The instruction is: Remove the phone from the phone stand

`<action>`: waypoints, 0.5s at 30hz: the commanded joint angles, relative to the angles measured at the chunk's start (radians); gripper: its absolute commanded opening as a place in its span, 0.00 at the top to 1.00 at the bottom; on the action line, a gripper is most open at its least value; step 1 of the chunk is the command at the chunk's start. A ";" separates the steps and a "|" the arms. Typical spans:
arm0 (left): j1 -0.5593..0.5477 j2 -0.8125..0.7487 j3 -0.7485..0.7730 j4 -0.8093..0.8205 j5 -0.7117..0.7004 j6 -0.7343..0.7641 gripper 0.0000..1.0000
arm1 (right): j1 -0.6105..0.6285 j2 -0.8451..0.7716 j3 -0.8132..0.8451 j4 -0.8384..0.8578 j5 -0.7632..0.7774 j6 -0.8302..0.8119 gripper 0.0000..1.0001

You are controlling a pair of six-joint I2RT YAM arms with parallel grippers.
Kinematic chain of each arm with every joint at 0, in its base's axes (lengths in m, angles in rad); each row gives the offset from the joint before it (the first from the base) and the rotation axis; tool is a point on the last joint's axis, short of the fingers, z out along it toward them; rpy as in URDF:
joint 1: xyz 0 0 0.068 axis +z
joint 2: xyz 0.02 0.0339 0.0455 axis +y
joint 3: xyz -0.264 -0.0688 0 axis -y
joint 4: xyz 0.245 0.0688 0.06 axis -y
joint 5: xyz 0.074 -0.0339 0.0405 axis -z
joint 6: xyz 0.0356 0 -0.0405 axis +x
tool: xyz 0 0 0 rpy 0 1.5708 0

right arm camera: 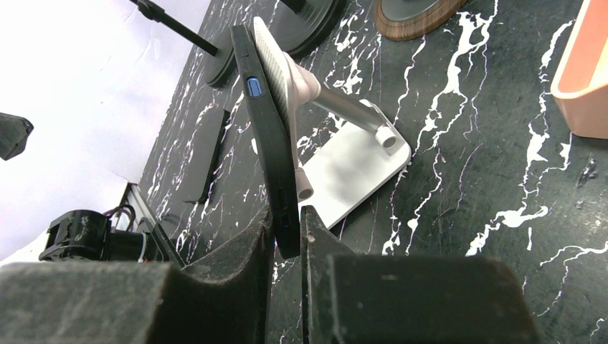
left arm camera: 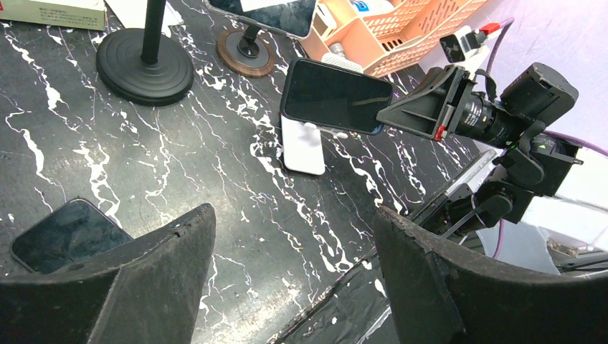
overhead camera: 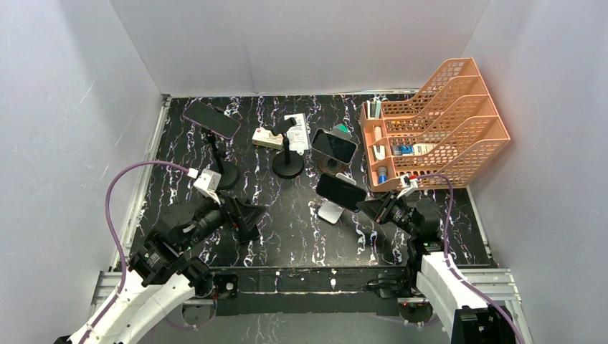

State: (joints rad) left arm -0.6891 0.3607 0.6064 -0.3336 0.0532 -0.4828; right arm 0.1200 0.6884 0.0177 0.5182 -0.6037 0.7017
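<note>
A black phone [overhead camera: 341, 191] lies sideways against the tilted plate of a small white phone stand [overhead camera: 331, 211] in the middle of the table. My right gripper [right arm camera: 288, 217] is shut on the phone's [right arm camera: 267, 143] near end, one finger on its face and one on its back. The phone's back still rests against the white stand [right arm camera: 351, 161]. From the left wrist view the phone [left arm camera: 333, 95] shows with the right gripper [left arm camera: 387, 118] on its right end. My left gripper [left arm camera: 294, 215] hovers open over bare table to the left, holding nothing.
Another phone [overhead camera: 211, 119] sits on a black stand at the back left and one [overhead camera: 333, 145] on a wood-based stand. A bare black stand [overhead camera: 288, 166] rises between them. An orange file rack [overhead camera: 437, 122] fills the right. A phone [left arm camera: 68, 233] lies flat near my left gripper.
</note>
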 commanded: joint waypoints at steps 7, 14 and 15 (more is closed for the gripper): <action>0.004 0.014 -0.010 0.025 0.011 0.006 0.23 | -0.001 0.034 -0.009 -0.046 0.043 0.008 0.83; 0.004 0.011 -0.010 0.024 0.011 0.006 0.23 | -0.002 0.011 -0.007 -0.075 0.036 0.007 0.66; 0.004 0.011 -0.010 0.024 0.011 0.006 0.23 | -0.001 0.003 -0.005 -0.085 0.036 0.007 0.64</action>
State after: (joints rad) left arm -0.6891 0.3649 0.6018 -0.3283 0.0540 -0.4828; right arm 0.1200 0.7136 0.0174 0.4797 -0.5884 0.7090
